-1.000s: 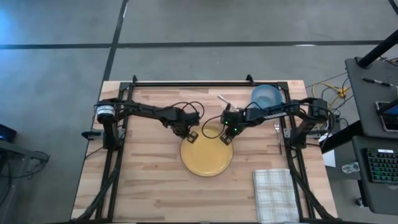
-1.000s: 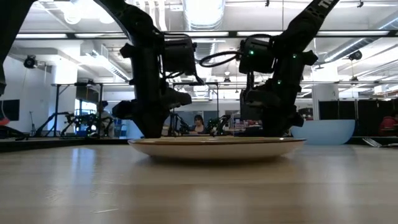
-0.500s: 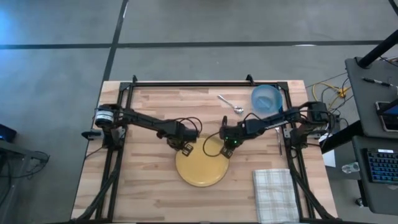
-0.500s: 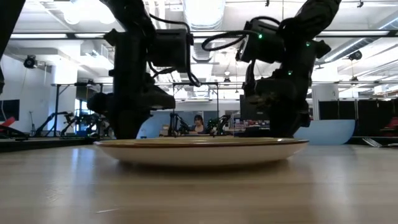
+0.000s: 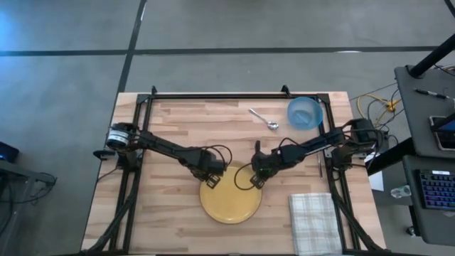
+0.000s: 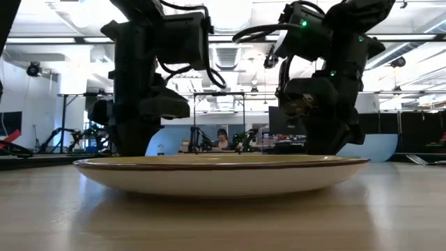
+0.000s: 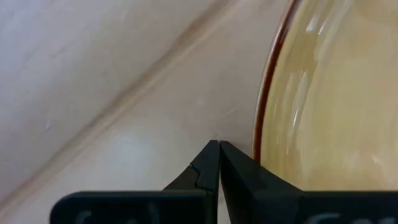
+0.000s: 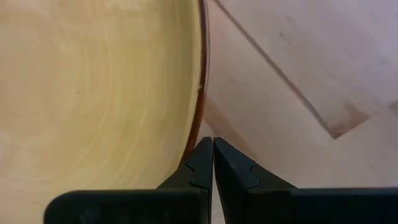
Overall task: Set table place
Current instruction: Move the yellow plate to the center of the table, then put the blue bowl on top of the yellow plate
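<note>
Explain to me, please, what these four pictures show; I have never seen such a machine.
It is a robot with two dark arms at a wooden table. One camera looks straight down, one looks level across the tabletop, and one sits on each wrist. The left gripper and the right gripper, both with fingers shut and holding nothing, sit at the far rim of a yellow plate, one on each side. Also on the table lie a blue bowl, a spoon and a checked napkin. A person shows far behind in the level view.

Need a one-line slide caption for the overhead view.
Both grippers, left and right, shut, pressed at the far rim of the yellow plate; bowl, spoon and napkin wait apart.
</note>
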Controlling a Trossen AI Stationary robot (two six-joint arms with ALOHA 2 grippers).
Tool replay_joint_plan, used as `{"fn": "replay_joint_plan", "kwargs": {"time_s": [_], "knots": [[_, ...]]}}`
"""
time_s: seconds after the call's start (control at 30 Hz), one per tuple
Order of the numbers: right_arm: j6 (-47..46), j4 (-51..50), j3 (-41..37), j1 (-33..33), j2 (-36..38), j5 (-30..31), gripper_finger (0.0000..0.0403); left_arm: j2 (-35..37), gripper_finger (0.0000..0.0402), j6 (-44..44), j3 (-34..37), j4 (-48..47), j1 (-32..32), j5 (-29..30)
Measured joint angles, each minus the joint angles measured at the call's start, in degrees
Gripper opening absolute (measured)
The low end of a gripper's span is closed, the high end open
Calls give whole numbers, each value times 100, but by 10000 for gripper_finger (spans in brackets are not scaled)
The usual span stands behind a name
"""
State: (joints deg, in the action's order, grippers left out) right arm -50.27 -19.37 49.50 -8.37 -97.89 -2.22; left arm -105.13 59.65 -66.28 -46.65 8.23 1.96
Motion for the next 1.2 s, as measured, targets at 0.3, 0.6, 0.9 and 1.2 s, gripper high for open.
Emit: {"fn": "replay_joint_plan", "kwargs": {"time_s": [0.3,0.6,0.9,1.2], "knots": [[-291,-135,0,-290,13,148,8,-1,0,31,4,257,115,-13],[-521,-333,9,-467,19,373,8,-1,0,161,-17,407,231,-39],[-279,-935,-14,-448,196,1046,8,24,0,93,-11,-325,211,158],[795,-1311,-22,20,923,1646,8,829,0,-435,-19,-301,-47,473]]}}
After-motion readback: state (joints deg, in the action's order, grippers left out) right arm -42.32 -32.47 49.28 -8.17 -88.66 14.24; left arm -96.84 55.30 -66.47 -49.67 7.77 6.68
